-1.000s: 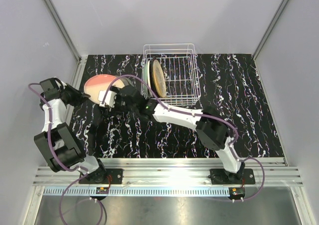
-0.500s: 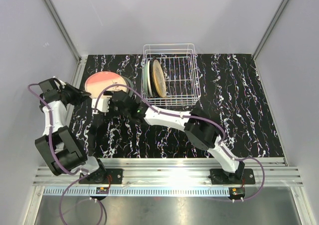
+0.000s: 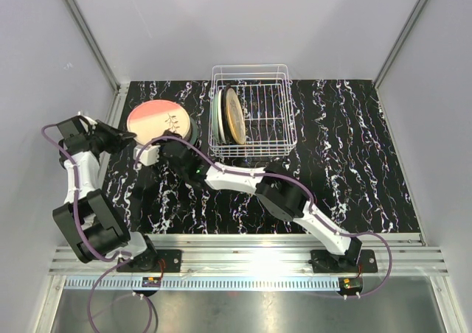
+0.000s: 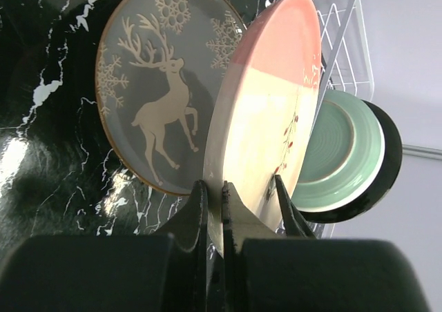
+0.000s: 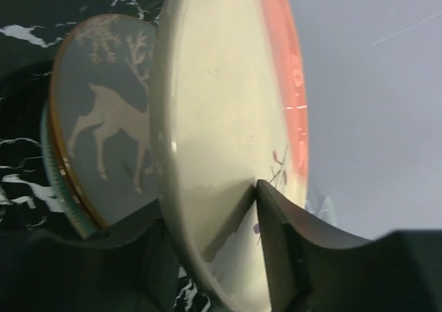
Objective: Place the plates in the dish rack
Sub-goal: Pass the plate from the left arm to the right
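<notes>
A pink and cream plate [image 3: 157, 119] with a leaf motif is held up on edge at the table's far left. My left gripper [image 3: 127, 136] is shut on its left rim [image 4: 222, 184]. My right gripper [image 3: 164, 148] straddles the plate's near edge [image 5: 207, 208]. One finger [image 5: 276, 219] touches the plate's face; the other is hidden behind the plate. Under it lies a grey deer plate [image 4: 152, 98]. The white wire dish rack [image 3: 262, 90] holds a pale green plate [image 3: 215, 112] and a cream brown-rimmed plate [image 3: 234, 116] upright at its left end.
A dark plate [image 4: 394, 153] stands behind the green one [image 4: 342, 153] in the rack. The right arm stretches across the table in front of the rack. A metal rail runs along the left wall beside the left arm.
The right arm has come down to the pink plate's near edge and its jaws have narrowed around the rim. The plate has tilted slightly to face up more in the left gripper.
</notes>
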Controlling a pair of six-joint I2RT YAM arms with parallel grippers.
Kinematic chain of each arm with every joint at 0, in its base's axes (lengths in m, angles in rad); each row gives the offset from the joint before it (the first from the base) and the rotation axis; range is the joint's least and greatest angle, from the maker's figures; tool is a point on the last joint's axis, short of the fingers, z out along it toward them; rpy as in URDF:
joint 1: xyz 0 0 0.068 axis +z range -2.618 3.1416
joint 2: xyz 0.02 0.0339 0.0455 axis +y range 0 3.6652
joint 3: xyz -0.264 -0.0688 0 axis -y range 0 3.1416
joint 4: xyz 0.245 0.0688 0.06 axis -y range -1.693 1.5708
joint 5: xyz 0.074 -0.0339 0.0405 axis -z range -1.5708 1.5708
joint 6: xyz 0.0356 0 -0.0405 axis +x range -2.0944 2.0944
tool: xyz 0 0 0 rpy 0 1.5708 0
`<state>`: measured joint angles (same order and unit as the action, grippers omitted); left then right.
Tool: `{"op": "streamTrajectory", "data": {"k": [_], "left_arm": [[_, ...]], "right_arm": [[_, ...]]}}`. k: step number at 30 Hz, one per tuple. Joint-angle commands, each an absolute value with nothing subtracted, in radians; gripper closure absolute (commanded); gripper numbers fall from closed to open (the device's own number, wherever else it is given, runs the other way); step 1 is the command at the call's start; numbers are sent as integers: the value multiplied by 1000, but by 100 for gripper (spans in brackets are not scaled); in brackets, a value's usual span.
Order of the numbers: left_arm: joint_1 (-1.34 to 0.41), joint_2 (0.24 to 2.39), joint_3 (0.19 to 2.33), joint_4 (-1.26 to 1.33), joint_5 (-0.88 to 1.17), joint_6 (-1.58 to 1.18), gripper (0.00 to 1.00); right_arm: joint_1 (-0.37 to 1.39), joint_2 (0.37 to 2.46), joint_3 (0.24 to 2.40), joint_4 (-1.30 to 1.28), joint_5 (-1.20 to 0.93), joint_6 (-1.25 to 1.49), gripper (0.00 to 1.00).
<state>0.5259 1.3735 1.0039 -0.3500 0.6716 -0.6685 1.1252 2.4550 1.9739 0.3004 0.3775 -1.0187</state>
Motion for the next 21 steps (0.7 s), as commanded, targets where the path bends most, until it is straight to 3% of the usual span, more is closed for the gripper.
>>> {"op": "streamTrajectory", "data": {"k": [1, 7, 9, 12, 15, 19, 21], "left_arm": [[531, 1315, 1014, -199, 821, -752, 100], [531, 1315, 1014, -196, 825, -753, 100], [531, 1316, 1014, -196, 827, -755, 94], [534, 1318, 1014, -192, 830, -756, 92], [532, 1318, 1014, -190, 836, -753, 84], [532, 1310, 1011, -190, 830, -747, 64], [534, 1312, 1011, -184, 836, -747, 62]], "right_arm": [[1140, 2454, 1967, 520, 448, -1135, 53], [1154, 2462, 1962, 607, 460, -1183, 68], [1158, 2459, 1956, 627, 462, -1190, 73], [1167, 2453, 1948, 656, 460, -1206, 83], [1175, 2444, 1945, 678, 459, -1226, 93], [1181, 2419, 1934, 695, 460, -1218, 98], [1183, 2401, 1918, 699, 457, -1216, 99]]}}
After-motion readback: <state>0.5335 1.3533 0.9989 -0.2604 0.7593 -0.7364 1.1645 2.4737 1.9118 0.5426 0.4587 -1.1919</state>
